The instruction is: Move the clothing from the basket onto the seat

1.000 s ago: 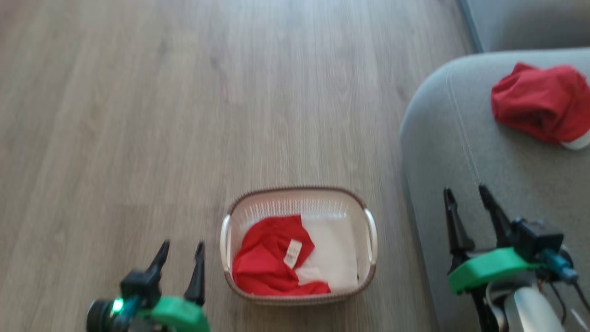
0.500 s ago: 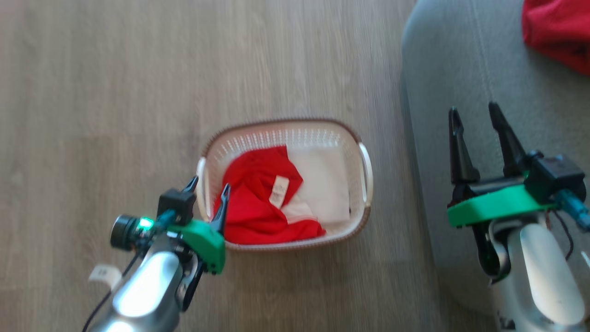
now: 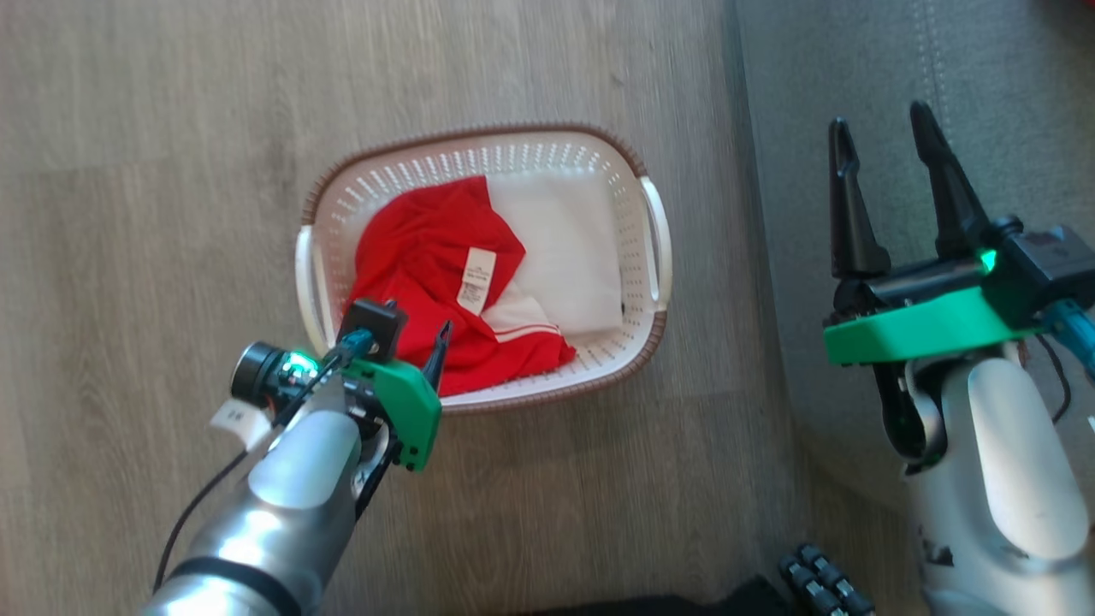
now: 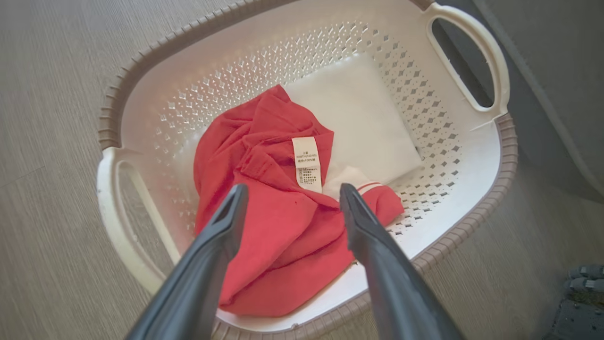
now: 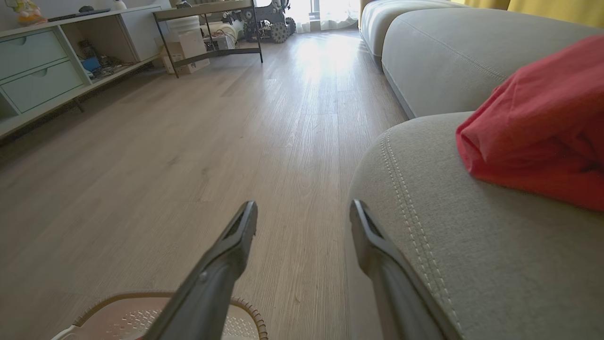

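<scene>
The left jaws hang released just above a crumpled red garment (image 4: 264,236) in the basket (image 3: 479,141) on the floor (image 3: 128,171), beside 1 white cloth (image 3: 556,248). Further right, the right jaws gape empty over the seat (image 3: 855,68), where another red garment (image 5: 542,132) lies.

Pale grey-brown wood floor (image 5: 179,156) runs back to a bright window (image 5: 325,9). Along its left side in the right wrist view stands a low cabinet (image 5: 42,71) with two pale green drawers and a small toy (image 5: 26,9) on top. Beyond it is a dark metal-legged table (image 5: 207,14) with white boxes (image 5: 191,47) beneath. A wheeled machine (image 5: 278,21) sits near the window, and a yellow curtain (image 5: 542,5) hangs at top right.
</scene>
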Robot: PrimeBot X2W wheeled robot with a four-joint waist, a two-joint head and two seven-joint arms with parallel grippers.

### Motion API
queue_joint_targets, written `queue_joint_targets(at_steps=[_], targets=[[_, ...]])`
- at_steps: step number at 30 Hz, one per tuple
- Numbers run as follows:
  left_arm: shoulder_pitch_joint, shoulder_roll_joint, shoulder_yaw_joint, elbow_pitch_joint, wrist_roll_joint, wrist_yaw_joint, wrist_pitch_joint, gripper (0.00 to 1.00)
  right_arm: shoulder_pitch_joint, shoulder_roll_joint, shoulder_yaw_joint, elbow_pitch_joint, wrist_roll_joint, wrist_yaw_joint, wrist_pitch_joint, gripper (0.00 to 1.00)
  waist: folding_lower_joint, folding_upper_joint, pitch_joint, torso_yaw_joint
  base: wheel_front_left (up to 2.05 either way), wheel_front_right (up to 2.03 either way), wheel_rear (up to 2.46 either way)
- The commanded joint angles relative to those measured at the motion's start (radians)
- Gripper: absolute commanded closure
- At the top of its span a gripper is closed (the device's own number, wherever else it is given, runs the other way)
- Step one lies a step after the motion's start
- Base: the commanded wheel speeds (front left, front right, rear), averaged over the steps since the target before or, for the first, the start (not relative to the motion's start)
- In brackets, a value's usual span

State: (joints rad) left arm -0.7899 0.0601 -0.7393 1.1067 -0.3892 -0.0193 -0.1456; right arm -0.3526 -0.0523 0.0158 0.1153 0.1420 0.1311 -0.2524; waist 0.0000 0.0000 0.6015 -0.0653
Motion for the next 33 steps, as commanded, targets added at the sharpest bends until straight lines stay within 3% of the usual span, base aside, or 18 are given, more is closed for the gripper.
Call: queue_joint_targets(at_steps=[1,18,33], targets=[[-0.013,0.011,0.009,0.006,0.009,-0.004,0.005,0.0,-0.013,0.002,0.029,-0.038,-0.002,0.0,-0.009,0.0,0.0,0.0,0.027,-0.014,0.0,0.0,0.0],[-0.186,-0.008,-0.126,0.152,0.082,-0.014,0.162,0.0,-0.093,0.002,0.113,-0.094,0.042,0.0,-0.009,0.0,0.0,0.0,0.199,-0.092,0.0,0.0,0.0],[-0.24,0.033,-0.186,0.179,0.125,0.065,0.291,0.0,-0.117,0.002,0.153,-0.11,0.085,0.0,-0.009,0.0,0.0,0.0,0.262,-0.137,0.0,0.0,0.0]])
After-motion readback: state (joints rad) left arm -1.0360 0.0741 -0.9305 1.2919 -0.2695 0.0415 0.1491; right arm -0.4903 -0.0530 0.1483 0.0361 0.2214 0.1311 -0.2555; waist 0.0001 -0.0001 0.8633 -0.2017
